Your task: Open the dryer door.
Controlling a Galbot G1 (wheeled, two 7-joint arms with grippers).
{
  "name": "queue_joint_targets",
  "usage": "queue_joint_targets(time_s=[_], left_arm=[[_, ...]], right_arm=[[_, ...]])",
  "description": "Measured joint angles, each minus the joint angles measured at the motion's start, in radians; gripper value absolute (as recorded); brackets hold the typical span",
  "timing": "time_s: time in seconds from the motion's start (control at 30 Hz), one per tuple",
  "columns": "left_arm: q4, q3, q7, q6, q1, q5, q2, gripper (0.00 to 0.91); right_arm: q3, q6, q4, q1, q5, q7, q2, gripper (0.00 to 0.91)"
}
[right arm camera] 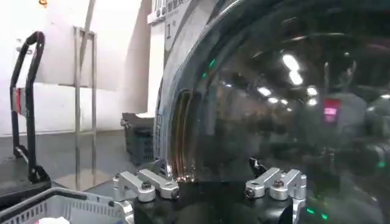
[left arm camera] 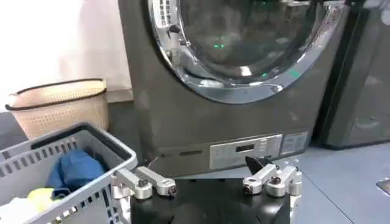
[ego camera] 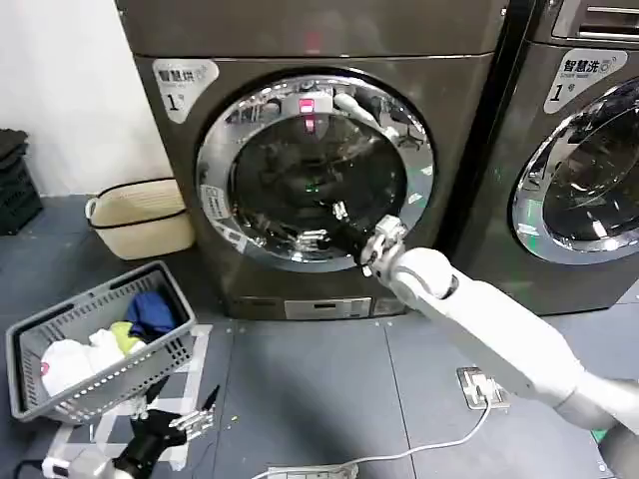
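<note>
While the right hand (ego camera: 371,249) sits open against the door (ego camera: 315,170) glass, near the rim, it could just slide off; left hand (ego camera: 190,424) idles open near the floor.

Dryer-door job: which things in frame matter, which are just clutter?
Job:
- dryer door, chrome ring around dark glass
- right gripper, open, at the door glass

Lying about:
- grey plastic laundry basket holding clothes
- beige woven basket
- neighbouring machine's chrome-ringed door
- left gripper, open, parked low beside the grey basket
</note>
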Motion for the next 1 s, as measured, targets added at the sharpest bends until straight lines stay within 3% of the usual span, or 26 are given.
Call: queue_joint_targets(time_s=[1.0], left_arm=[[0.008,0.001,0.000,0.000,-0.006,0.000,0.000,0.907]], right_arm=[[-0.081,-0.007,-0.167,0.096,-0.005,-0.004,0.189,0.907]])
